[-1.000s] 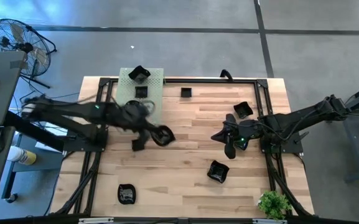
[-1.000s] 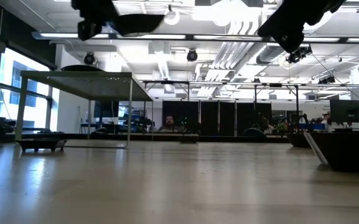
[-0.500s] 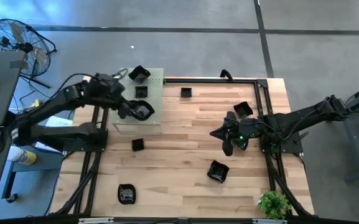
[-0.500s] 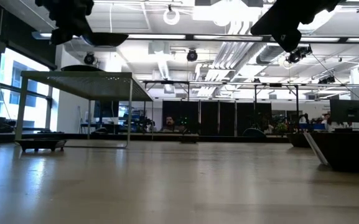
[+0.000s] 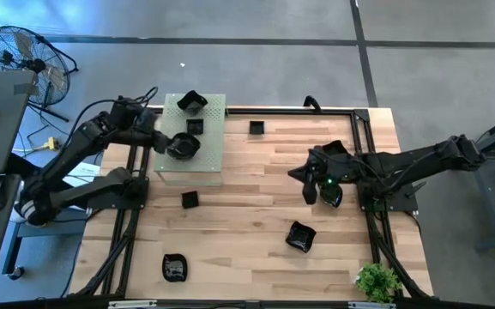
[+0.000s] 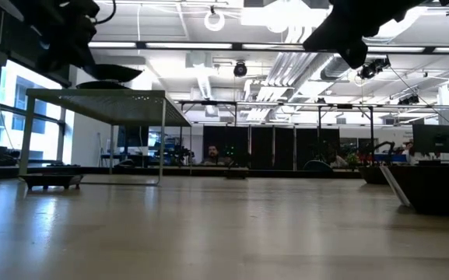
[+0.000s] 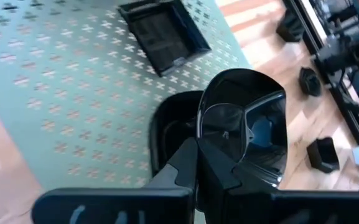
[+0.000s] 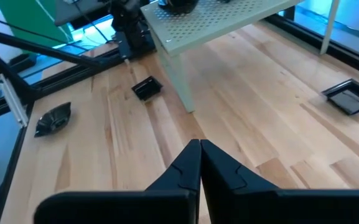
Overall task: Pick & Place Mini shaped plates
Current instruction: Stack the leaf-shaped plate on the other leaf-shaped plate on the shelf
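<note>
– Grip first: what did the left gripper (image 7: 198,149) have?

– Its fingers were clamped together on the rim of a black dish (image 7: 241,124), a glossy one with a wavy edge. It hung just above the pale green board (image 7: 73,93); I could not tell that it touched.

– How would that dish have handled?

– My judgement: light and stiff, but slick. A glossy rim pinched at one spot could swing or slide out, and a hard drop might chip it. The rim was the only sensible place to take it, since the bowl was too wide for the jaws.

– What was already on the board?

– Just beyond the held dish lay a small square plate (image 7: 163,34), flat and empty. At the middle of the board's far edge sat a larger leaf-shaped dish (image 5: 191,102), also empty.

– And off the board?

– More plates lay scattered on the wooden table (image 5: 256,215): a tiny square (image 5: 190,199) just beside the board, a rounder dish (image 5: 175,267) near the front edge, another (image 5: 300,236) toward the right side, and a square (image 5: 256,128) along the back.

– The other arm?

– The right gripper (image 8: 199,155) hovered over the table's right half, fingers pressed together on nothing.
</note>
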